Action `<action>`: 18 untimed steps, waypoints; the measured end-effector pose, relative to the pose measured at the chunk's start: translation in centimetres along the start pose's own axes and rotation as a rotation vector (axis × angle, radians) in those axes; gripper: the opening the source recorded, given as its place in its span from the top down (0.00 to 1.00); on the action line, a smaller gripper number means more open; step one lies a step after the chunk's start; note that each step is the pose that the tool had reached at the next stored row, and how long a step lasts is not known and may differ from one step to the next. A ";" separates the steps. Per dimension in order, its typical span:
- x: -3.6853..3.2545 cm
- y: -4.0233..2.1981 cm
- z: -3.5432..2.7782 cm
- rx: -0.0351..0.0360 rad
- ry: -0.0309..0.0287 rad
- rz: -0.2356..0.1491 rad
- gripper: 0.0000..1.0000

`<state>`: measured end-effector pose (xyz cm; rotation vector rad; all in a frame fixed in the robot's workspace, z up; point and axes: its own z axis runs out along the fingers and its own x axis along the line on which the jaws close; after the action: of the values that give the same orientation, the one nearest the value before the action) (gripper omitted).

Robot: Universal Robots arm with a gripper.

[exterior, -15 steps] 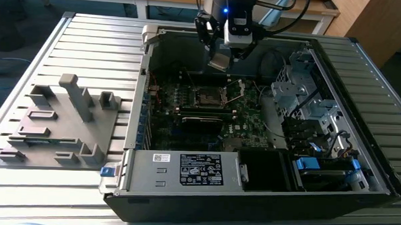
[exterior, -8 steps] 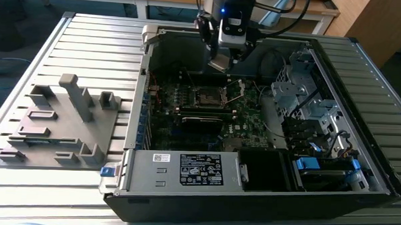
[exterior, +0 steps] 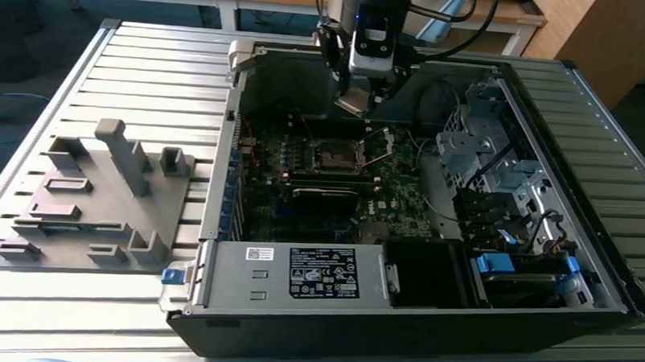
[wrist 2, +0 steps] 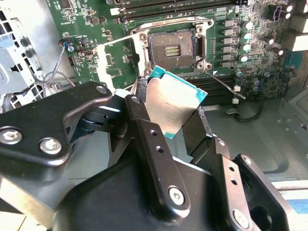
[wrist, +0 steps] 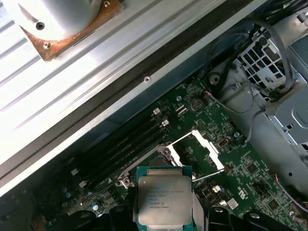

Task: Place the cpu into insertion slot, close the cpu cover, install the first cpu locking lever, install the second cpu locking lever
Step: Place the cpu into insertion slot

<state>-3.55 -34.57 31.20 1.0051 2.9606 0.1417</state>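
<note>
My gripper hangs inside the open computer case, shut on the cpu, a flat silver square with a teal edge. The chip sits tilted between the two black fingers. The insertion slot lies uncovered on the green board, a short way beyond the chip and apart from it. In the exterior view the slot is below and in front of the gripper. The cpu cover stands swung open beside the slot, and shows in the exterior view as a cover. A thin locking lever sticks out loose from the slot's corner.
The case wall and metal drive cages flank the board. Long black memory slots run beside the socket. A power supply fills the case front. A grey part fixture stands on the table at the exterior view's left.
</note>
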 end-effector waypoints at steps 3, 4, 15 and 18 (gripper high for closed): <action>0.00 0.00 0.00 -0.0001 -0.0003 0.002 0.46; 0.00 0.00 0.01 -0.0002 -0.0010 0.010 0.46; 0.00 -0.01 0.13 -0.0037 -0.0185 0.207 0.46; 0.00 -0.01 0.16 -0.0047 -0.0234 0.260 0.46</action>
<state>-3.55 -34.57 31.04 1.3773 2.7940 0.1375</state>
